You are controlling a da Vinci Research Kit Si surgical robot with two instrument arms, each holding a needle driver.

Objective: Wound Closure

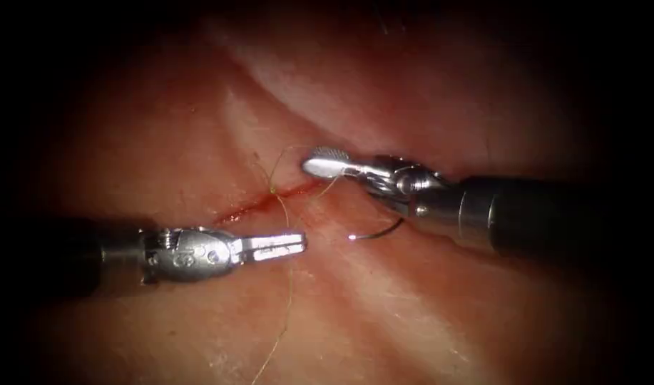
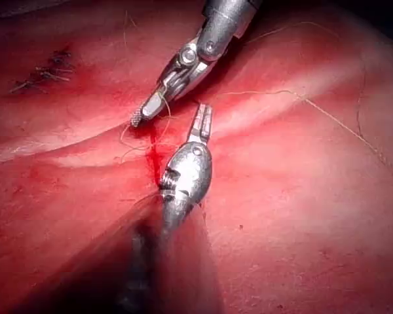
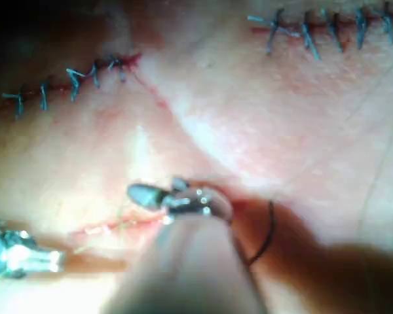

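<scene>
Steel right tool (image 1: 327, 162), jaws parted, holds nothing above the red cut (image 1: 269, 201); closed, empty left tool (image 1: 284, 244) waits at seven o'clock. Dark curved needle (image 1: 376, 232) juts from under the right tool's wrist over pink tissue (image 1: 162, 142), five o'clock of the cut, pale thread (image 1: 287, 214) crossing.

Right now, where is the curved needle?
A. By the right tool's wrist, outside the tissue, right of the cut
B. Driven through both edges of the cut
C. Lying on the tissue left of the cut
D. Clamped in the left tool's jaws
A. In the endoscope view the needle curves out from under the right tool near its wrist, its tip free above the tissue, right of the cut; the left tool holds nothing.
</scene>
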